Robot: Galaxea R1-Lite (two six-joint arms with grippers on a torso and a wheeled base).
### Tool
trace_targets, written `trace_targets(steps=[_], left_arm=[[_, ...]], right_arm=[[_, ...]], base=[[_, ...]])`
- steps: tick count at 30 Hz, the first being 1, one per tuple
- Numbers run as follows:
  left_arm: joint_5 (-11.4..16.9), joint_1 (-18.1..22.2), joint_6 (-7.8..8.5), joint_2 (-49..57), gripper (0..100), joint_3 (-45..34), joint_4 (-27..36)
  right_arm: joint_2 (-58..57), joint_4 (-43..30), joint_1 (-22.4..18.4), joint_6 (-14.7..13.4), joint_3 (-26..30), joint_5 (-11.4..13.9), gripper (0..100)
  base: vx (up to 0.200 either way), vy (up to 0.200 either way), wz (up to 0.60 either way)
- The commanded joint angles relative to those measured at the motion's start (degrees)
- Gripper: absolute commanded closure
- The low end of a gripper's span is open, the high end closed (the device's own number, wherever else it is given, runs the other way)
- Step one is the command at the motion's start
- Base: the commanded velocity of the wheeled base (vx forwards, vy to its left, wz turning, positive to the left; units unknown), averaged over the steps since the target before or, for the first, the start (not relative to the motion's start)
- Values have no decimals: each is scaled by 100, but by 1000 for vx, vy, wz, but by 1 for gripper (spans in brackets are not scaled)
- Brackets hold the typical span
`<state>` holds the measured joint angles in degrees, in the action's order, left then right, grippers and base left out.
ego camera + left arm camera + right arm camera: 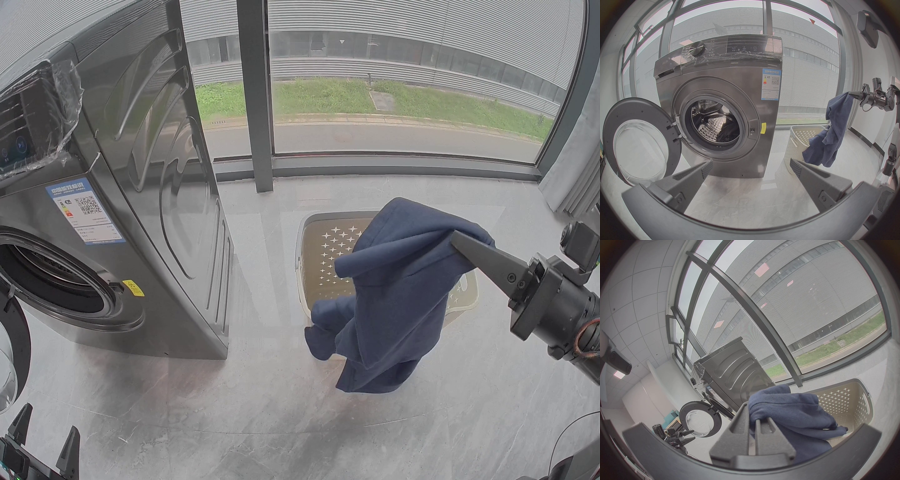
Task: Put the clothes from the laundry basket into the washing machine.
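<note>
My right claw (459,240), two tapered dark grey fingers pressed together, is clamped on a blue garment (394,294) at about three o'clock in the head view. The soft, matte cloth hangs from the fingertips in heavy folds, with a sleeve-like flap dangling toward six o'clock. Under it, on the floor, stands the laundry basket (309,250), pale beige plastic with rounded corners and walls pierced by small star-shaped holes. The cloth hides its near right part, and I cannot tell whether the lowest fold touches the rim. The washing machine (156,187) fills nine to eleven o'clock: smooth dark grey metal, a ribbed side panel, and clear plastic film (37,119) crinkled over the controls. In the head view its round mouth is cut by the frame's edge. The left wrist view faces it squarely, showing the shiny perforated steel drum (714,123) with something dark low inside that I cannot make out. It also shows the round, glass-centred door (640,137) swung wide toward nine o'clock. My left claw (45,431) sits at seven o'clock in the head view, fingers spread apart, well above the glossy, marbled grey floor (250,412). The right wrist view looks along the joined fingers into the basket's inner wall. A window (400,75) spans twelve o'clock.
</note>
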<state>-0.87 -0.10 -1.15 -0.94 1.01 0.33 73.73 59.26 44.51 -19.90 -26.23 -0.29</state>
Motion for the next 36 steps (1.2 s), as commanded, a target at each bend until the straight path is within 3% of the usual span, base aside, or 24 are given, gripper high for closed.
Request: trace_targets(steps=[1, 16, 25, 36], left_arm=[[-1, 1, -8, 59, 0, -84, 2], [-1, 1, -44, 59, 0, -84, 2], [-1, 1, -44, 59, 0, -84, 11], [-1, -8, -44, 59, 0, -84, 11]], right_arm=[[10, 7, -4, -6, -5, -6, 100], [142, 68, 5, -14, 13, 3, 100], [177, 68, 23, -14, 92, 12, 100], [265, 86, 14, -41, 101, 12, 100]], base=[[-200, 0, 0], [-200, 0, 0], [0, 0, 0], [0, 200, 0]])
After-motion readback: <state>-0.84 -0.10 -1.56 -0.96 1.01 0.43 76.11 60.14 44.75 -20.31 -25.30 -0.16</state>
